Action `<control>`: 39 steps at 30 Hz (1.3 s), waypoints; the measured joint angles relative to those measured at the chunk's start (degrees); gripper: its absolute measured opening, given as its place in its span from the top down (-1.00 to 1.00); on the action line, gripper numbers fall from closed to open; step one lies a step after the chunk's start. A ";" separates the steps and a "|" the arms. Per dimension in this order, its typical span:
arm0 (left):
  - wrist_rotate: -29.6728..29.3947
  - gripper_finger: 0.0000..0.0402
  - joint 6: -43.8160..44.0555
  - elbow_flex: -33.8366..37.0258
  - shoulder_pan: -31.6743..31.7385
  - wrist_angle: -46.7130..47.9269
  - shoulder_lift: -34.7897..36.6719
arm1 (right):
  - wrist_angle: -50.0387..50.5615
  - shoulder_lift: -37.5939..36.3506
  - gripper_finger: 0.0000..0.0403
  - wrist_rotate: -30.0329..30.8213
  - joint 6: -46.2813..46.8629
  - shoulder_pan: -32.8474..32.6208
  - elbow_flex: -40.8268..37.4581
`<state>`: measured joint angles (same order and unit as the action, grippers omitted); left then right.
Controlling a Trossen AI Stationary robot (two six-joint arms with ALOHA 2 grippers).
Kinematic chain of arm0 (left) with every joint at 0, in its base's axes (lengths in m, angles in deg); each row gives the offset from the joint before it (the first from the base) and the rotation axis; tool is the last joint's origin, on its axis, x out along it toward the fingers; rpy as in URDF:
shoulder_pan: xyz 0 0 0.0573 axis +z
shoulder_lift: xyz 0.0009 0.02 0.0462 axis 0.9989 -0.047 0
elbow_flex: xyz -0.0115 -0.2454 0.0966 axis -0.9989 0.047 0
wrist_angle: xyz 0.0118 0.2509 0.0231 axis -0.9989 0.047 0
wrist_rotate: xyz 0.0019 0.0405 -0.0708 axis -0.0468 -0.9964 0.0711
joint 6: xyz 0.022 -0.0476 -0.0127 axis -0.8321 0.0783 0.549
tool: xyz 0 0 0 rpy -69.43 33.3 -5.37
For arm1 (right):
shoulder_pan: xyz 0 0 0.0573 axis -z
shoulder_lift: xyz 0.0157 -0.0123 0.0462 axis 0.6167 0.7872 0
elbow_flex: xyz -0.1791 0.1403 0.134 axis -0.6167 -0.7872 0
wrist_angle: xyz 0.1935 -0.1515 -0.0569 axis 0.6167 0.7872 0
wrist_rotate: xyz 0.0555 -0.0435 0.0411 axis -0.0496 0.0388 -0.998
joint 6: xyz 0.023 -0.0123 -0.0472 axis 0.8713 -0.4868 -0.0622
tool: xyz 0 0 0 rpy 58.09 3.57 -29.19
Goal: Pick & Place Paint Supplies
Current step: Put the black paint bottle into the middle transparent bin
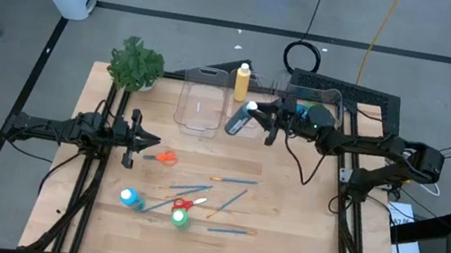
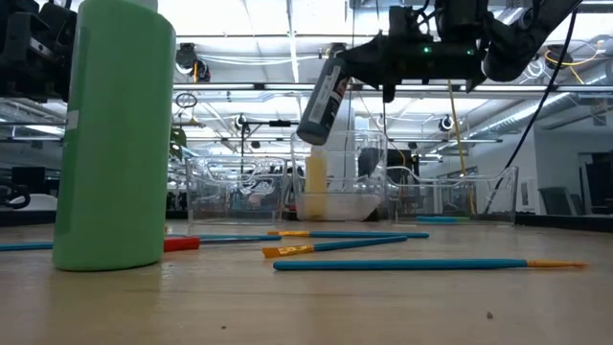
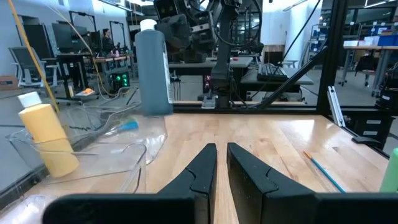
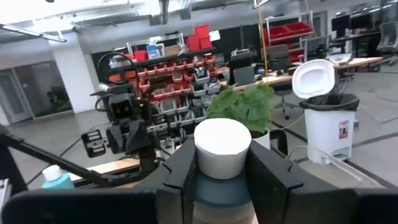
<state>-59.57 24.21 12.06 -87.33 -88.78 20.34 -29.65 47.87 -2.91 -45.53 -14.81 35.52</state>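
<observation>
My right gripper [image 1: 257, 113] is shut on a dark paint bottle [image 1: 237, 121] with a white cap, held in the air at the far middle of the table beside the clear bins. A yellow bottle [image 1: 242, 82] stands upright in a bin just beyond it. On the near half of the table lie a blue bottle [image 1: 131, 197], a green bottle [image 1: 180, 218], orange scissors [image 1: 164, 158], red scissors [image 1: 183, 203] and several thin blue brushes [image 1: 235, 181]. My left gripper [image 1: 149, 142] waits shut at the left, level, touching nothing. My right gripper pinches the dark bottle's top end [image 4: 222, 186], just below the white cap [image 4: 222, 146], between its two fingers [image 4: 177, 180], one on each side. The fingers come roughly level from the table's right. The bottle hangs tilted below them [image 2: 321, 105], lifted clear of table and bins.
Clear bins stand side by side at the back. A leafy plant [image 1: 135, 65] sits at the far left corner. Bare wood lies at the near right [image 1: 299, 238].
</observation>
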 joint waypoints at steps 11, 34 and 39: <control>-0.02 0.77 0.00 0.00 -0.01 0.00 0.00 | 4.57 0.01 0.52 -1.16 0.36 -2.22 0.26; -0.02 0.77 0.01 0.00 0.00 0.00 0.01 | 23.14 5.45 0.52 16.13 -14.16 10.25 11.32; 0.00 0.77 0.02 0.00 0.01 0.00 0.02 | 18.67 11.03 0.52 16.24 -14.49 10.53 11.27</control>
<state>-59.56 24.23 12.06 -87.32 -88.78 20.36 -10.98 58.90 13.33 -60.02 -4.28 46.79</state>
